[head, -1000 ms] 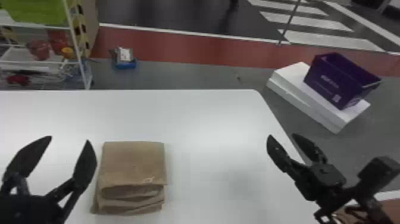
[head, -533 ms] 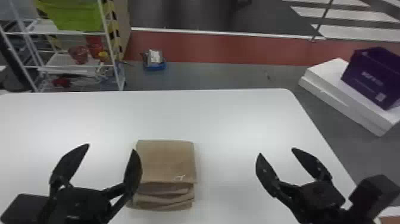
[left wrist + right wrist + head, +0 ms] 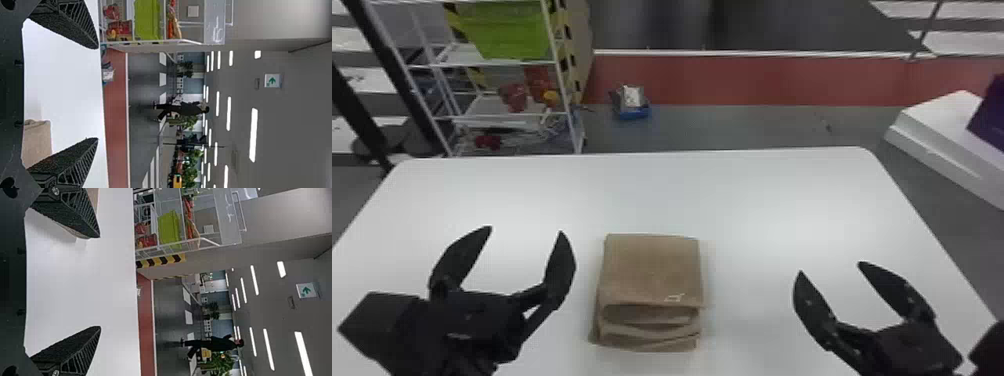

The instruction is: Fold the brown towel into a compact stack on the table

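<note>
1. Left gripper (image 3: 524,230): fingers spread, nothing between them, left of the towel.
2. Right gripper (image 3: 829,267): fingers spread and empty, right of the towel.
3. Brown towel (image 3: 652,267): folded in a layered stack on the white table (image 3: 757,200), between the grippers.
4. White shelf rack (image 3: 497,62): beyond the table's far edge, left.

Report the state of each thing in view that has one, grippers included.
Brown towel: folded into a stack, lying on the table
Left gripper: open, empty
Right gripper: open, empty
Rack: upright, loaded
</note>
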`<state>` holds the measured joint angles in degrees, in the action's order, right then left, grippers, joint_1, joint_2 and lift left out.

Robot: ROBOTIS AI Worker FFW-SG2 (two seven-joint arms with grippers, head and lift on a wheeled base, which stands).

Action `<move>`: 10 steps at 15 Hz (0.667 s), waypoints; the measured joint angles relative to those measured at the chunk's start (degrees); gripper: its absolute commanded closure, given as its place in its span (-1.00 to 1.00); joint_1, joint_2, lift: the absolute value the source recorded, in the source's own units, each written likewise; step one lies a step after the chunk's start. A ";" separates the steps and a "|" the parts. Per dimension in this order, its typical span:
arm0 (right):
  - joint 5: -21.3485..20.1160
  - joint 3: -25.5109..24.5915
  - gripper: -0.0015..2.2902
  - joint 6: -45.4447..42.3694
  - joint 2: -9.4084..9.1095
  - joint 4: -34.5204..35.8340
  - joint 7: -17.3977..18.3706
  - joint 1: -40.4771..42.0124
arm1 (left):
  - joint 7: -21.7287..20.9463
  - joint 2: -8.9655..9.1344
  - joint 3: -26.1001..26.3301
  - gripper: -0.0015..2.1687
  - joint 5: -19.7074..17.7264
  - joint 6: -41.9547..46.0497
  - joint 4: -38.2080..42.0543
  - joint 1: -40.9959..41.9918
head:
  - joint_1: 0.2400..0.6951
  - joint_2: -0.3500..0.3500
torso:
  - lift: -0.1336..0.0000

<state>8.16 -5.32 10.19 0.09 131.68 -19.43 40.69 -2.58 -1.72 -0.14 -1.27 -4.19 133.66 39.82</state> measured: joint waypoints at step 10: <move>-0.25 -0.33 -0.94 0.43 0.00 -0.48 -0.31 -1.78 | -0.47 0.81 -2.73 -0.95 -1.70 3.95 -1.51 -0.20 | 1.00 0.17 | -0.85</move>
<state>7.91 -5.65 10.62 0.09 131.20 -19.74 38.91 -3.05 -0.92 -2.87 -2.97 -0.24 132.16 39.62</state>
